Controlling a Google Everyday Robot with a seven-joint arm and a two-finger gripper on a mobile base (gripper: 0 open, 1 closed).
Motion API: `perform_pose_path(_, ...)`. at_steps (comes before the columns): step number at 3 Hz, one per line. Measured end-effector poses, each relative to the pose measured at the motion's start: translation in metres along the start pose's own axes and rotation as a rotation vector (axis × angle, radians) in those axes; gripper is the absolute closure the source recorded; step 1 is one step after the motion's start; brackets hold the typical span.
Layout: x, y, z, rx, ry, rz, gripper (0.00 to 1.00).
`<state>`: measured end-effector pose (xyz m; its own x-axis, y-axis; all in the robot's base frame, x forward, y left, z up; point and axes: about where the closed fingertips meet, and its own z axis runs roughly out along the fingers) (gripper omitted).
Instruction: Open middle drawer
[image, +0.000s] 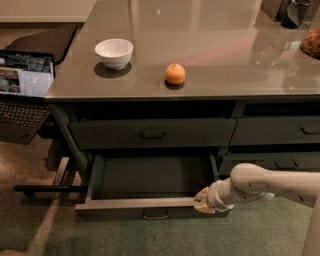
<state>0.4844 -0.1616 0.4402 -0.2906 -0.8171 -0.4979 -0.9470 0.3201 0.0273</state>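
The middle drawer (135, 204) is a wide dark grey-green drawer under the counter and stands pulled out towards me. Its dark shallow interior (150, 175) shows and looks empty. A small bar handle (155, 216) sits at the centre of its front. My gripper (202, 200), on a white arm coming in from the right, is at the right end of the drawer front's top edge and touches it.
The closed top drawer (152, 134) is above it, and other closed drawers (277, 131) are to the right. On the counter are a white bowl (114, 52) and an orange (175, 74). An open laptop (22, 80) is at the left, and a black bar (45, 189) lies on the carpet.
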Motion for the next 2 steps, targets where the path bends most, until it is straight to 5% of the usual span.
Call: perform_pose_path(2,0.007,0.014,-0.003,-0.014,0.019,-0.037,0.11)
